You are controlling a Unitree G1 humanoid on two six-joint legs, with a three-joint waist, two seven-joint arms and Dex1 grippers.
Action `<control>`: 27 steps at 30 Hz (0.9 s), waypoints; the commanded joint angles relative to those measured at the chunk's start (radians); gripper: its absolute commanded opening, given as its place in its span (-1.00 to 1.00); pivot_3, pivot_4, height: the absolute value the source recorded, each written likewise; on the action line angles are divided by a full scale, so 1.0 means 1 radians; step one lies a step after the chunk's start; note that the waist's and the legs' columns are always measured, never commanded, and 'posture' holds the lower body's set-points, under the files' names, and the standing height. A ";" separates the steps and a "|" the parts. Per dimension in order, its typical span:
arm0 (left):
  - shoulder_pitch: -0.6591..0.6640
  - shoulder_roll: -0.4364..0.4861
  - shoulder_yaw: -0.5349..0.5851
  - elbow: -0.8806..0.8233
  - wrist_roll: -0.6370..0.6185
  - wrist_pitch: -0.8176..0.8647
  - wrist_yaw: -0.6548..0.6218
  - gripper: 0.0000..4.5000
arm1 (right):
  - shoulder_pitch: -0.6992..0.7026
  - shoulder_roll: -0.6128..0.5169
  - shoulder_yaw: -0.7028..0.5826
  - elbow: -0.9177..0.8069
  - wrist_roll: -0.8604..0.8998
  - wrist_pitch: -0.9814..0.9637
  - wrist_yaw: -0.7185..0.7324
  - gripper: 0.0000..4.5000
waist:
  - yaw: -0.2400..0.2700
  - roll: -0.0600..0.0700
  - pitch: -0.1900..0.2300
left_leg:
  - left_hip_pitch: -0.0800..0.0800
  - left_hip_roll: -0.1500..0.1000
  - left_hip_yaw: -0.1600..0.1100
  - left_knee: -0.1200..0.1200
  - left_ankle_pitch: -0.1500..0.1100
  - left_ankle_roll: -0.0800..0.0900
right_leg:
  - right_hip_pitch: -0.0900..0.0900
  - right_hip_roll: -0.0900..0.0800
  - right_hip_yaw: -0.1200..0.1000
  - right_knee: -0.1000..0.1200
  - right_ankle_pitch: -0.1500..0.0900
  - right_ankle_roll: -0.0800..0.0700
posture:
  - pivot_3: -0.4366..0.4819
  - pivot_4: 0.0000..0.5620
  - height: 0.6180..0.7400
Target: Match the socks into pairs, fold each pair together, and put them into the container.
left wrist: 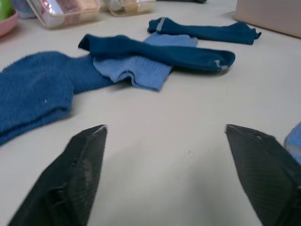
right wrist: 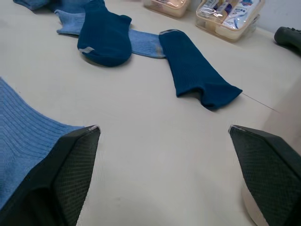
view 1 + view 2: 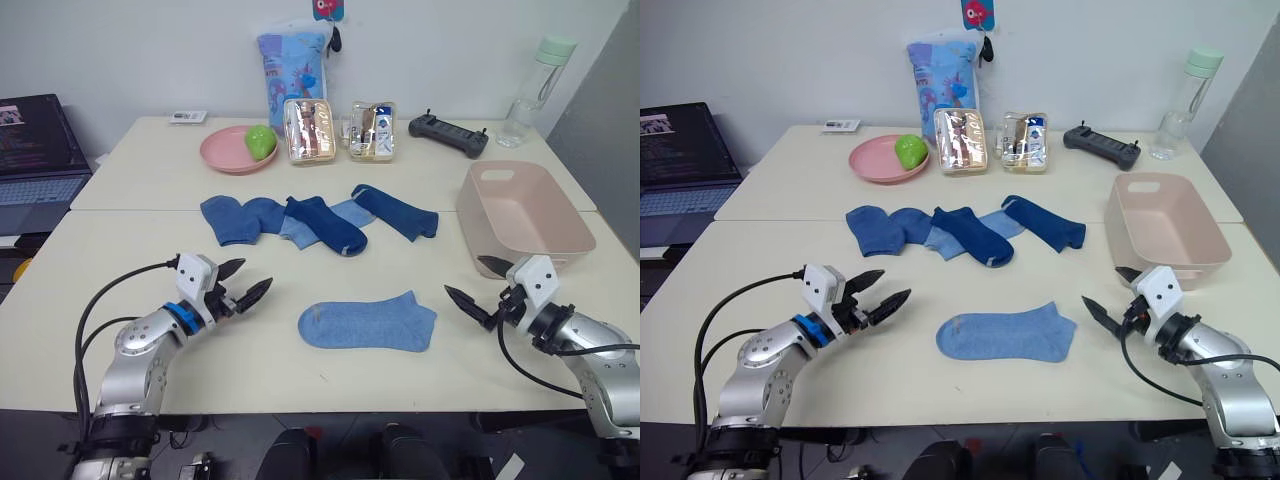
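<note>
Ribbed knit light-blue sock [image 3: 367,326] flat btwn left gripper [image 3: 245,281] & right gripper [image 3: 479,287], both w/ fingers apart, empty.

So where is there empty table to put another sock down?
Bare table lies left of the row of dark socks, and between that row and the light-blue sock. It is crowded by the plate and pouches.

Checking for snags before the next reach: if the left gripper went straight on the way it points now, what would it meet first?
Probably bare table first. The left gripper is open and empty, and straight ahead in its wrist view lies the light blue sock under a dark navy sock; that overlapping pair looks like the first contact, though depth is uncertain.
</note>
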 commanded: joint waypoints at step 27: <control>-0.561 -0.228 -0.082 0.610 0.200 -0.040 0.298 0.60 | -0.500 0.246 0.390 0.150 -0.265 0.039 -0.033 1.00 | -0.003 -0.002 0.002 | -0.008 -0.002 0.000 0.003 0.000 -0.001 | -0.011 -0.001 0.000 0.006 0.000 0.000 | -0.05 -0.47 1.00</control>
